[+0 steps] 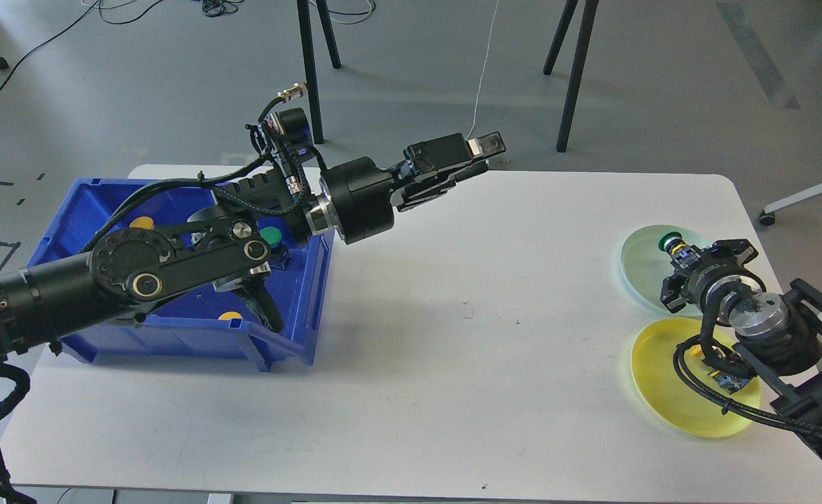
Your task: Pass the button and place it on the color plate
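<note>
My right gripper is shut on a green-capped button and holds it low over the pale green plate at the right. I cannot tell whether the button touches the plate. My left gripper is open and empty, raised above the table's far edge near the middle. A blue bin at the left holds another green button and yellow buttons. A yellow plate in front of the green one holds a button body, mostly hidden by my right arm.
My left arm lies across the blue bin and hides much of its inside. Black stand legs rise from the floor behind the table. A chair base sits off the right edge. White tabletop lies between bin and plates.
</note>
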Tool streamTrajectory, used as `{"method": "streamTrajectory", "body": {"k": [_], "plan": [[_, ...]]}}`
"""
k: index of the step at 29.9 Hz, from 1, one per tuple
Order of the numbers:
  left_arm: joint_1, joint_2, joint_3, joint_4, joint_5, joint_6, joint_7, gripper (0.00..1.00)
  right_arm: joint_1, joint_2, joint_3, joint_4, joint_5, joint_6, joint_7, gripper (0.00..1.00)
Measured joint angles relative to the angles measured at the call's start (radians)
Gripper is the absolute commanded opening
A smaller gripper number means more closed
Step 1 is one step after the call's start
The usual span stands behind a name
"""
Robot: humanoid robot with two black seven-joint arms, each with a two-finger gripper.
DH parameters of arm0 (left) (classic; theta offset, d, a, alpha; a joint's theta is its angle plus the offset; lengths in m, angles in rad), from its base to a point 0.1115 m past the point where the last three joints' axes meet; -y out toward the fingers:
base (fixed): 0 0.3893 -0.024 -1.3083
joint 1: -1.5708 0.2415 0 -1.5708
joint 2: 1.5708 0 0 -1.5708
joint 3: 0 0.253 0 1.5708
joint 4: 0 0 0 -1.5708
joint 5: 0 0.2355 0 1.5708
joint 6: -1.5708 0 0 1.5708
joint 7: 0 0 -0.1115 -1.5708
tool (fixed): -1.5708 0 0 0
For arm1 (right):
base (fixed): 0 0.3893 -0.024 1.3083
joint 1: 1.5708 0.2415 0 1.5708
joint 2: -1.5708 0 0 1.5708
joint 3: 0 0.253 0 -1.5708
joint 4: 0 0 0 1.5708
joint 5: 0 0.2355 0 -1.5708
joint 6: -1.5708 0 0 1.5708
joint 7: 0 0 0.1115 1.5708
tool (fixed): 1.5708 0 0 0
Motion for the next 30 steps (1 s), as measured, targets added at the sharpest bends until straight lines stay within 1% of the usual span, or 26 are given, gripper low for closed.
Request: {"method": "streamTrajectory", "body": {"k": [2,3,5,6,7,8,10,14,16,17,19,22,24,26,27,28,30], "plan": [[0.0,0.0,0.0,-0.001,0.0,0.0,0.0,0.61,0.031,0.04,-0.001,-0.074,0.0,-0.012,-0.015,0.22],[0.0,0.0,0.0,-0.001,-0.001,0.0,0.0,0.61,0.043,0.055,-0.002,-0.103,0.0,-0.014,-0.02,0.34],[0.0,0.0,-0.001,-0.001,-0.002,0.0,0.0,0.61,0.057,0.072,-0.002,-0.133,0.0,-0.016,-0.023,0.68],[0.0,0.0,-0.001,-0.001,-0.002,0.0,0.0,0.61,0.059,0.076,-0.001,-0.138,0.0,-0.016,-0.023,0.94],[0.0,0.0,-0.001,-0.002,-0.002,0.0,0.0,0.61,0.06,0.078,0.0,-0.141,0.0,-0.016,-0.024,0.98],[0.0,0.0,-0.001,-0.002,-0.002,0.0,0.0,0.62,0.061,0.079,0.001,-0.142,0.0,-0.016,-0.024,1.0],[0.0,0.0,-0.001,-0.002,-0.003,0.0,0.0,0.64,0.061,0.079,0.001,-0.139,0.0,-0.016,-0.024,1.0],[0.0,0.0,-0.004,0.0,-0.006,0.001,0.0,0.71,0.054,0.059,0.001,-0.088,0.0,-0.01,-0.018,1.0],[0.002,0.005,-0.014,0.003,-0.02,0.002,0.0,0.73,0.052,0.029,0.001,-0.038,-0.003,0.028,-0.016,1.0],[0.005,0.009,-0.025,0.007,-0.036,0.002,0.0,0.75,0.051,0.001,0.0,-0.001,-0.007,0.067,-0.016,1.0],[0.017,0.019,-0.061,0.018,-0.086,0.002,0.0,0.76,0.049,-0.059,-0.002,0.077,-0.016,0.18,-0.014,1.0],[0.05,0.061,-0.147,0.029,-0.178,-0.021,0.0,0.78,0.047,-0.146,-0.001,0.173,-0.036,0.449,-0.007,1.0],[0.079,0.106,-0.205,0.031,-0.221,-0.096,0.0,0.8,0.047,-0.189,0.011,0.198,-0.046,0.668,-0.001,1.0],[0.117,0.147,-0.261,0.033,-0.259,-0.205,0.0,0.82,0.051,-0.209,0.034,0.202,-0.049,0.848,0.001,1.0],[0.145,0.166,-0.292,0.036,-0.284,-0.266,0.0,0.82,0.055,-0.216,0.043,0.2,-0.05,0.901,0.002,1.0],[0.173,0.18,-0.32,0.04,-0.308,-0.311,0.0,0.83,0.058,-0.221,0.047,0.194,-0.05,0.928,0.002,1.0],[0.242,0.198,-0.388,0.052,-0.358,-0.367,0.0,0.84,0.072,-0.229,0.047,0.18,-0.051,0.953,0.002,1.0]]}}
